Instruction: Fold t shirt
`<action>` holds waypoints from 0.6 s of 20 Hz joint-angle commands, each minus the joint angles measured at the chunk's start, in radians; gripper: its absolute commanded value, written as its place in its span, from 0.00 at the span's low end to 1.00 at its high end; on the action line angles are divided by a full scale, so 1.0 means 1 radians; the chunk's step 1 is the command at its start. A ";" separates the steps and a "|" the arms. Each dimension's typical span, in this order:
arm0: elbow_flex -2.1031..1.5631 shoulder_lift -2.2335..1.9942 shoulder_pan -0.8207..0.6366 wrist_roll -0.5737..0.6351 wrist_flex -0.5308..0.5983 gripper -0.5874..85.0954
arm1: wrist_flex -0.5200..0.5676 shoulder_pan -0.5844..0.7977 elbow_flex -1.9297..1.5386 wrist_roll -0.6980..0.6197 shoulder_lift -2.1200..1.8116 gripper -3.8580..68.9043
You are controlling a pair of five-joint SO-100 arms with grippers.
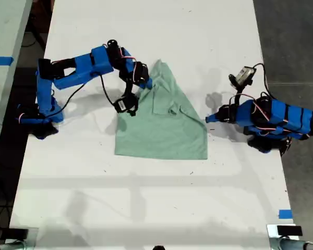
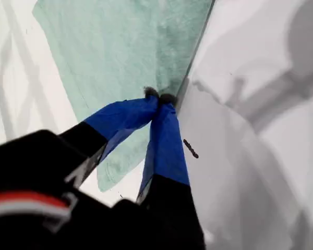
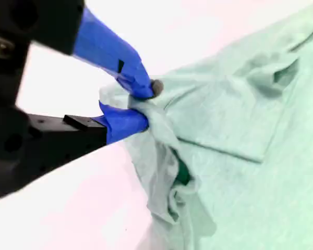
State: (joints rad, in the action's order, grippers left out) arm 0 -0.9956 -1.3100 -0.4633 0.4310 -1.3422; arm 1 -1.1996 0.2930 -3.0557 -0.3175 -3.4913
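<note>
The pale mint-green t shirt (image 1: 167, 130) lies on the white table (image 1: 146, 203), partly folded, its upper part narrowed to a point. My second gripper (image 1: 146, 82), on the arm at the exterior view's left, is shut on a bunched fold of the shirt's upper edge (image 3: 161, 151); its fingertips (image 3: 146, 91) pinch the cloth. My first gripper (image 1: 208, 119), on the arm at the exterior view's right, rests at the shirt's side edge. In the first wrist view its tips (image 2: 159, 96) are together over the shirt's (image 2: 120, 47) hem, with no cloth visibly lifted.
Blue tape marks sit on the table's near corner (image 1: 285, 213) and on a second table (image 1: 0, 60) at the exterior view's left. Dark floor (image 1: 292, 36) runs along the table's edge at the exterior view's right. A small dark speck (image 2: 190, 148) lies beside my first gripper.
</note>
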 commanded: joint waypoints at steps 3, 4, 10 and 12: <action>0.020 -0.308 -0.089 0.051 -0.054 0.01 | 0.002 0.000 -0.048 -0.029 -0.015 0.06; 0.005 -0.380 -0.137 0.055 -0.118 0.01 | 0.003 0.000 -0.048 -0.029 -0.015 0.06; -1.054 -1.312 0.103 -0.048 0.307 0.01 | 0.003 0.000 -0.046 -0.029 -0.015 0.06; -1.577 -1.738 0.186 -0.089 0.546 0.01 | 0.003 0.002 -0.048 -0.025 -0.015 0.06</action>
State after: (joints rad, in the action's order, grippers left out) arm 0 -1.9773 -2.5587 -0.3497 0.3881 -1.0416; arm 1 -1.1996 0.2930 -3.0557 -0.3267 -3.4913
